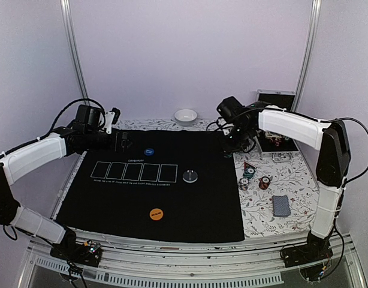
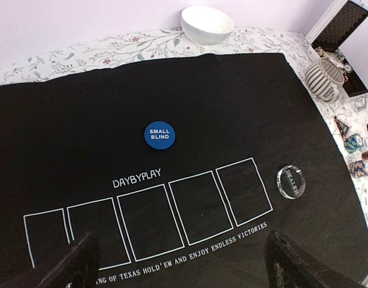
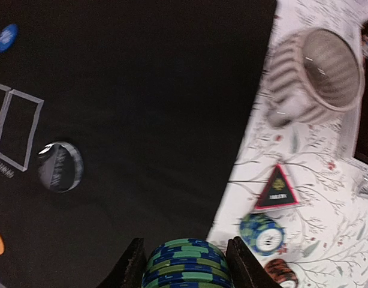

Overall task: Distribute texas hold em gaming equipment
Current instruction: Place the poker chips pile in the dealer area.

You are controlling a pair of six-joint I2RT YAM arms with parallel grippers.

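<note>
Left fingers (image 2: 76, 267): spread wide, holding nothing, hovering over the left part of the black mat (image 1: 112, 204). Judged idle and clear of the work.

On the mat:
- One blue disc (image 2: 159, 134) lettered SMALL BLIND lies at the far side.
- One orange disc (image 1: 156, 213) lies at the near side; the two apparently mark opposite seats.
- Five card outlines run in a row.
- One clear dealer button (image 2: 290, 181) sits just right of the outlines.

Right fingers (image 3: 131, 267): narrowed onto one stack of green-and-blue-edged chips (image 3: 185, 258) at the mat's right edge. The stack is gripped across its rims, presumably so it travels whole. Its chip count is not readable.

On the floral bench (image 1: 298, 168) right of the mat, judged the supply:
- One red triangular marker (image 3: 276, 189).
- About three small chip piles (image 1: 250, 172).
- One card deck (image 1: 281, 205), face down.
</note>
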